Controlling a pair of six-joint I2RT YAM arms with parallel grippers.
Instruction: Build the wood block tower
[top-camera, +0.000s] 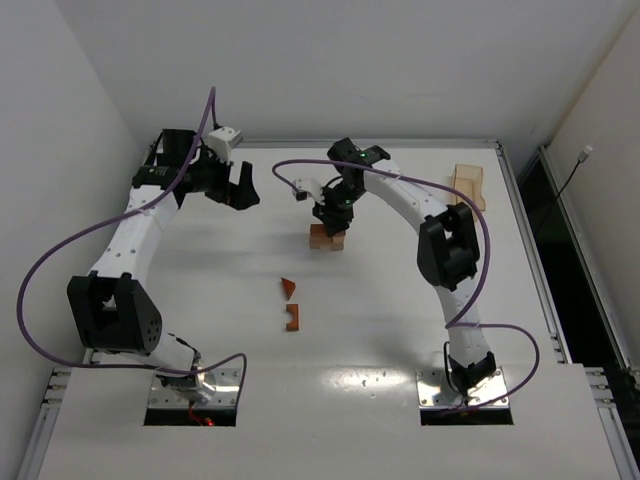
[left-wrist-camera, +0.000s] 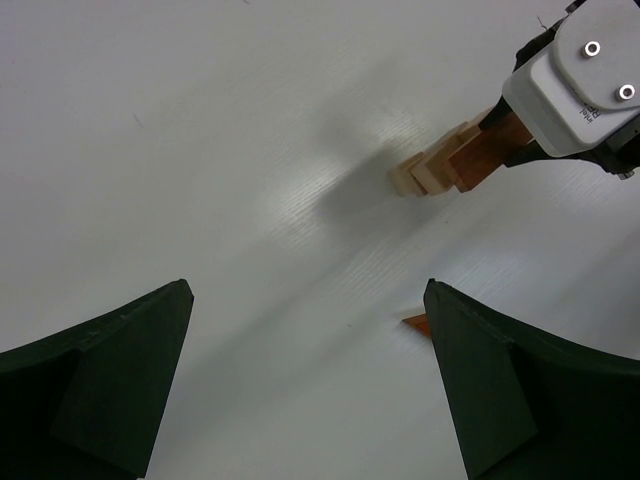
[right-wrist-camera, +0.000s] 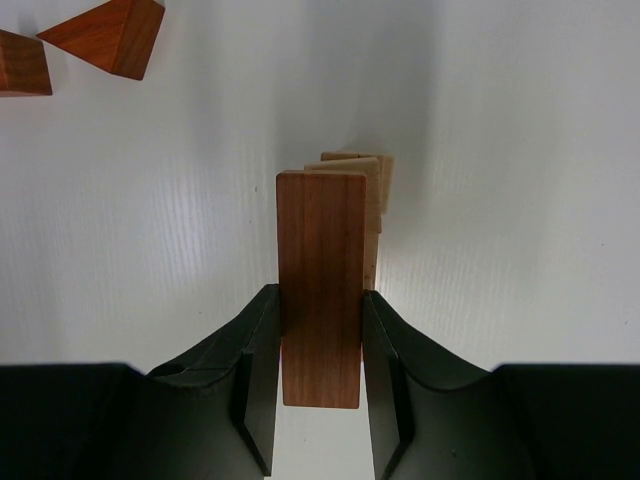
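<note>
over the wood block tower (top-camera: 326, 240) the right gripper (top-camera: 336, 214) hides its top; only the wrist views show the jaws pinching a reddish-brown bar (right-wrist-camera: 320, 290) there. in front of the tower lie a triangle (top-camera: 288, 289) and notched piece (top-camera: 293, 318); left of it, the left gripper (top-camera: 241, 189), jaws spread.

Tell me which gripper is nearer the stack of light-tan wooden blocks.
Right. The right gripper sits directly over the stack, holding a reddish-brown wooden bar at it. The left gripper hangs open, well off to its left.
</note>
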